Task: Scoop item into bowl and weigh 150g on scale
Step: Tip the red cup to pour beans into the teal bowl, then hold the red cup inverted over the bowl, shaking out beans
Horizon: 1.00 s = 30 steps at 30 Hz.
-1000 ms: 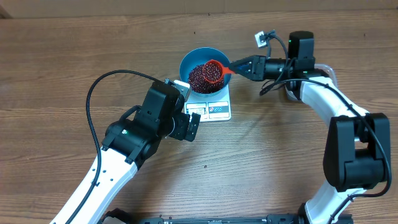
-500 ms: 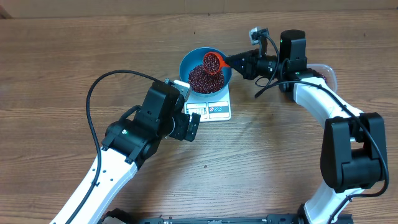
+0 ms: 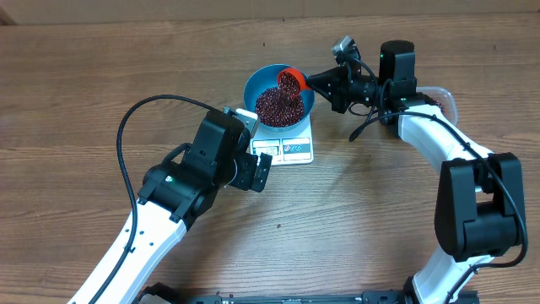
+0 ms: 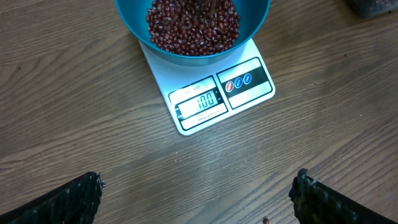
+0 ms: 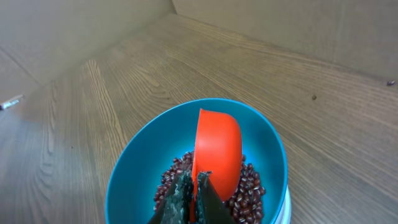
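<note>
Over the blue bowl (image 3: 252,85), the right hand (image 3: 316,82) pinches a tipped orange scoop (image 3: 291,78), handle pointing right; left hand (image 3: 260,167) spread, nearer.

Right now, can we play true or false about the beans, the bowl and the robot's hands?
1. The blue bowl sits on the white scale. True.
2. The bowl is empty. False: it holds red-brown beans.
3. The right gripper is shut on the orange scoop, tipped over the bowl. True.
4. The left gripper grips the bowl. False: it is open, away from the scale, holding nothing.
5. The scale's display is blank. False: digits show on it.
</note>
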Each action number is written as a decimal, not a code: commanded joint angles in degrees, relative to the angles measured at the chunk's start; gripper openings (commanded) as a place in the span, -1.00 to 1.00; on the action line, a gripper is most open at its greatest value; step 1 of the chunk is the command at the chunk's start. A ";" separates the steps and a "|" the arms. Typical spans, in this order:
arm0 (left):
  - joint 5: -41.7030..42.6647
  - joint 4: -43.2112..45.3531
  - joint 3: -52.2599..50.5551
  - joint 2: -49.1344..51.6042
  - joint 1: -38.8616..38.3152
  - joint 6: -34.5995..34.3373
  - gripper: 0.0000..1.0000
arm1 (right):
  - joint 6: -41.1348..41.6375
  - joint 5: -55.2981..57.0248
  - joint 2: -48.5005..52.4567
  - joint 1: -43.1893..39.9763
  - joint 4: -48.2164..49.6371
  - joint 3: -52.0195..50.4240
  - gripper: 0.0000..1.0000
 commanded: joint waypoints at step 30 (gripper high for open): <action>0.61 0.22 1.36 0.07 0.09 1.09 0.99 | -22.93 -0.68 0.44 0.33 0.24 -0.24 -0.93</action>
